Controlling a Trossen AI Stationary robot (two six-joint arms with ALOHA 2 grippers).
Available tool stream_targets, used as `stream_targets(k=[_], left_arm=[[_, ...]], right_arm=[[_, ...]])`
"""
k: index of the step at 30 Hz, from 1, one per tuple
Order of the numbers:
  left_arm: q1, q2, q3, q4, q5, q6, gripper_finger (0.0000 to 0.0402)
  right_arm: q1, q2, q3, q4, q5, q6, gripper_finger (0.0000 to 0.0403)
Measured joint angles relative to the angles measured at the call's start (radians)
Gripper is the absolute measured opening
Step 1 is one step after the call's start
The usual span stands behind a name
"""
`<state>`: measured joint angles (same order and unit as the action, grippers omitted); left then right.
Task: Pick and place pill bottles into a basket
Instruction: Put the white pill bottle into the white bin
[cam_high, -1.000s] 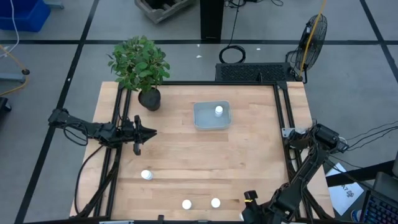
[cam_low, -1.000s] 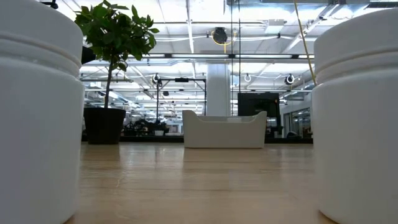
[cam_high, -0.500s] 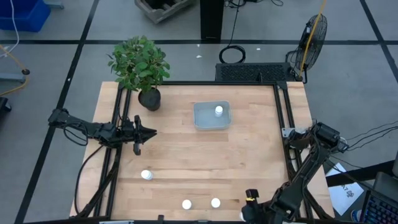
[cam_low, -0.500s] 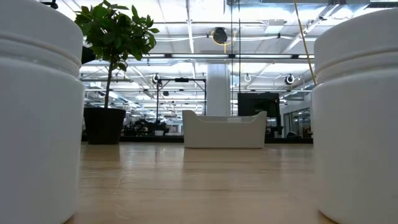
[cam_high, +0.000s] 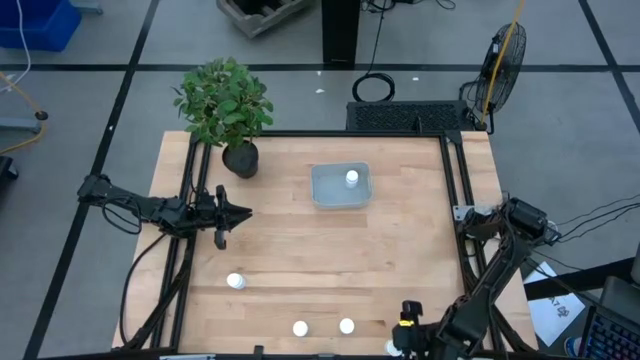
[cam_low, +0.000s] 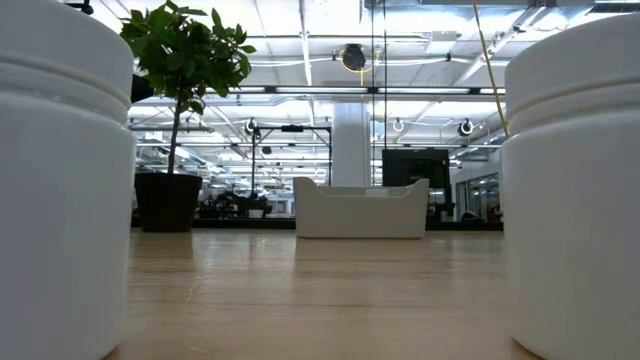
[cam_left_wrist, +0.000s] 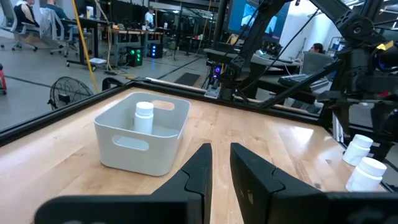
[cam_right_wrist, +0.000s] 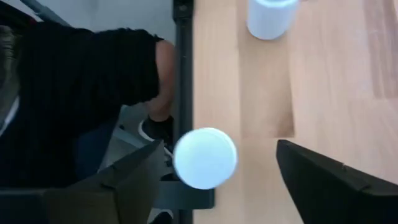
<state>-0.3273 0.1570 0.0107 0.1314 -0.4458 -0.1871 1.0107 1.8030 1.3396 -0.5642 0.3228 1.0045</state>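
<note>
One white pill bottle (cam_high: 352, 178) stands in the pale blue-grey basket (cam_high: 320, 190) at the table's far middle; it also shows in the left wrist view (cam_left_wrist: 144, 116). Three bottles stand on the wood near the front: (cam_high: 235, 282), (cam_high: 299, 328), (cam_high: 346, 326). Another bottle (cam_right_wrist: 205, 157) stands at the table's near edge, between the open fingers of my right gripper (cam_right_wrist: 219, 149), which points down over it without touching. My left gripper (cam_high: 238, 212) is shut and empty at the table's left side, pointing toward the basket (cam_left_wrist: 140, 140).
A potted green plant (cam_high: 228, 110) stands at the far left corner. Black frame rails (cam_high: 452, 200) run along the table's sides. A person in dark clothing (cam_right_wrist: 81, 93) is just off the near edge by my right gripper. Bare wood lies between the basket and the front bottles.
My right gripper has shifted slightly toward the table's far side at the near edge. The bottles and the basket stay where they were.
</note>
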Motion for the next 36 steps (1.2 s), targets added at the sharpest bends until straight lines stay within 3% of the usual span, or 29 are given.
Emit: stream_targets(k=[4,29,36], left_arm=[[0.0,0.0,0.0,0.0,0.0,0.0,0.0061],[0.0,0.0,0.0,0.0,0.0,0.0,0.0061],[0.0,0.0,0.0,0.0,0.0,0.0,0.0061]], right_arm=[[0.003,0.012,0.0,0.029,0.004,0.004,0.0322],[0.003,0.065,0.002,0.038,-0.013,-0.049,0.0313],[0.003,0.065,0.002,0.039,-0.021,-0.048,0.029]])
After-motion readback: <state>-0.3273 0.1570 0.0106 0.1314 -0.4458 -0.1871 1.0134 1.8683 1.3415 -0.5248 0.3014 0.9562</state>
